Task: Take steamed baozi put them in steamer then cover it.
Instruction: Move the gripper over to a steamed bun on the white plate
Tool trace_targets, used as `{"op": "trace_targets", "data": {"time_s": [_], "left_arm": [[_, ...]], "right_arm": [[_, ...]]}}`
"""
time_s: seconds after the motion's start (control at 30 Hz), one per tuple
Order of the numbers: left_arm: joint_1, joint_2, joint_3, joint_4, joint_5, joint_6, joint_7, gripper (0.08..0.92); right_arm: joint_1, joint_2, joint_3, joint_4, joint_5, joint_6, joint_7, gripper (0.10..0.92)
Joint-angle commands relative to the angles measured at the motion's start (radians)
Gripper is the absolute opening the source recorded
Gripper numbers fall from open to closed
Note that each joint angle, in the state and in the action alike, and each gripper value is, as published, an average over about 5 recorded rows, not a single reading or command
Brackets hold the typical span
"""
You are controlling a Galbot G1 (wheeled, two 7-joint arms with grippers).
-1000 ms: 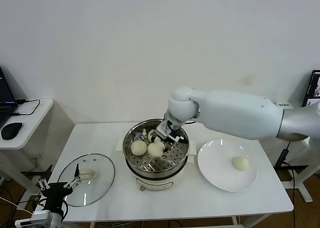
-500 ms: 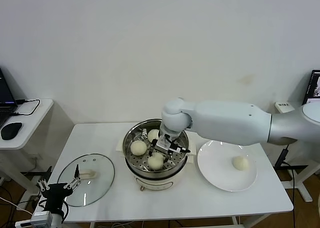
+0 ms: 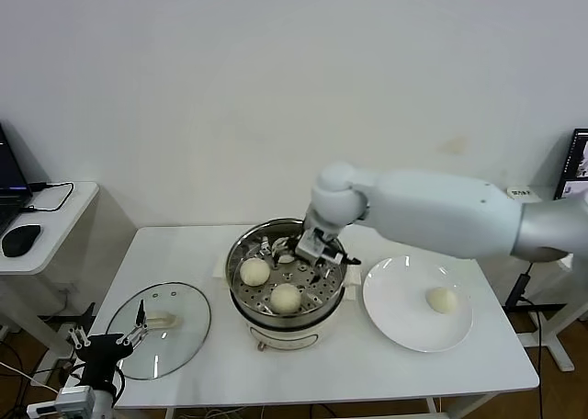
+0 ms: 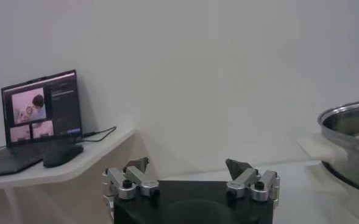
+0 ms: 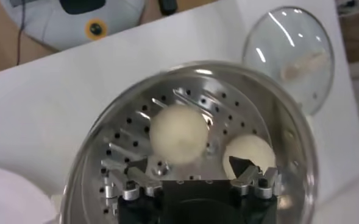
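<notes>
The right gripper (image 3: 313, 251) hangs open over the shiny round steel steamer (image 3: 241, 281), freeing a cream-white bun (image 3: 286, 297) at six o'clock on its tray; the left gripper (image 3: 106, 342), open, idles beside the tabletop (image 3: 322, 368).

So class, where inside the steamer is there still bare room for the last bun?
The steamer tray is bare on the plate side, beneath the open right claw. The lid side is crowded: buns there and at the front.
</notes>
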State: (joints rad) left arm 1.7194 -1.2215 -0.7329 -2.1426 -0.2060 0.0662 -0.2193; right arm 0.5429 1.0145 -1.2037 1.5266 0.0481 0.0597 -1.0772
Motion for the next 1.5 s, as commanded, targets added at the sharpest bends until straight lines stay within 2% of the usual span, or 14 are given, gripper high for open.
{"op": "trace_targets", "data": {"time_s": [0.03,0.27,0.57,0.97,1.5], "left_arm": [[-0.003,0.018,0.003,0.003,-0.004,-0.002,0.001,0.823],[-0.019,0.041,0.023,0.028,-0.008,-0.016,0.001,0.823],[-0.031,0.06,0.042,0.053,-0.009,-0.019,0.001,0.823],[-0.024,0.063,0.036,0.054,-0.01,-0.016,0.006,0.823],[-0.011,0.058,0.02,0.049,-0.01,-0.014,0.01,0.823]], "right_arm": [[0.032,-0.303,0.078,0.058,0.161,-0.27,-0.05,0.823],[-0.08,-0.525,0.124,0.075,0.062,-0.313,-0.052,0.823],[-0.41,-0.607,0.345,-0.037,-0.114,-0.284,-0.034,0.823],[-0.73,-0.551,0.592,-0.159,-0.268,-0.269,0.002,0.823],[-0.779,-0.382,0.656,-0.331,-0.332,-0.245,0.039,0.807]]}}
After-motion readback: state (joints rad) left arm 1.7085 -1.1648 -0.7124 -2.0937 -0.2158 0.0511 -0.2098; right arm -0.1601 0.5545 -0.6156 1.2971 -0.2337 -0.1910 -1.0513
